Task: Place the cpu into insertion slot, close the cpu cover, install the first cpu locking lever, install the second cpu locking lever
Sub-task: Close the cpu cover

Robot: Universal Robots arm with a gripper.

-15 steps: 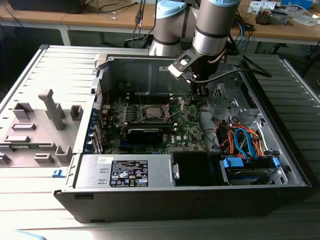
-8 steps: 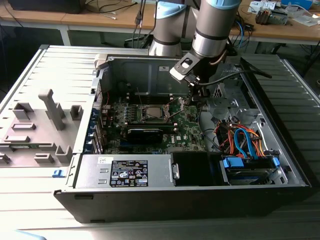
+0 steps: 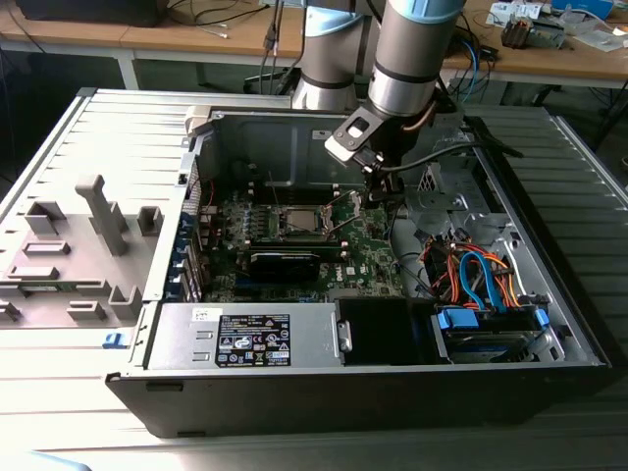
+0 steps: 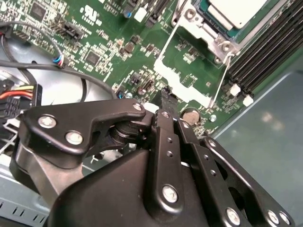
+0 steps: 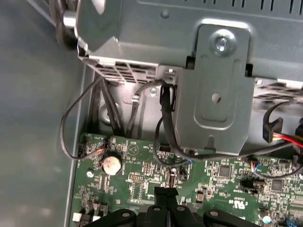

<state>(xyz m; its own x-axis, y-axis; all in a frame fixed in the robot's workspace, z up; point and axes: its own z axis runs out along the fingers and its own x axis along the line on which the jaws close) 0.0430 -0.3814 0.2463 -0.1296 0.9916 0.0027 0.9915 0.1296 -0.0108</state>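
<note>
Walls of grey sheet steel ring the open computer case (image 3: 549, 294), which lies on its side on the ribbed grey table (image 3: 584, 167); the open top leaves the arm free room from above. Within, the green motherboard (image 3: 368, 250) is hemmed by a boxy silver power supply (image 3: 250, 334), a black graphics card (image 3: 285, 263) and a drive bay trailing orange and blue cables (image 3: 471, 270). The insertion slot (image 3: 275, 222) sits mid-board, and the cpu (image 4: 236, 12) rests in it, its pale, smooth face clear of the cpu cover (image 4: 210, 34), a silver plate that stands open on the end effector's side. Thin wire rods (image 4: 219, 80) run from the frame's corners over the board; I cannot tell whether they are latched. The end effector (image 4: 166, 94) hangs to the exterior view's right of the slot, clear of it, over bare board near a round coin cell (image 4: 191, 115). Its matte black fingers (image 5: 165, 191) are drawn together, with nothing seen between them. In the first wrist view a folded steel bracket (image 5: 213, 94) overhangs the board's edge nearby, with looped black cables (image 5: 163, 123) hanging beside it. Black memory slots (image 4: 265, 52) line the socket's far side.
</note>
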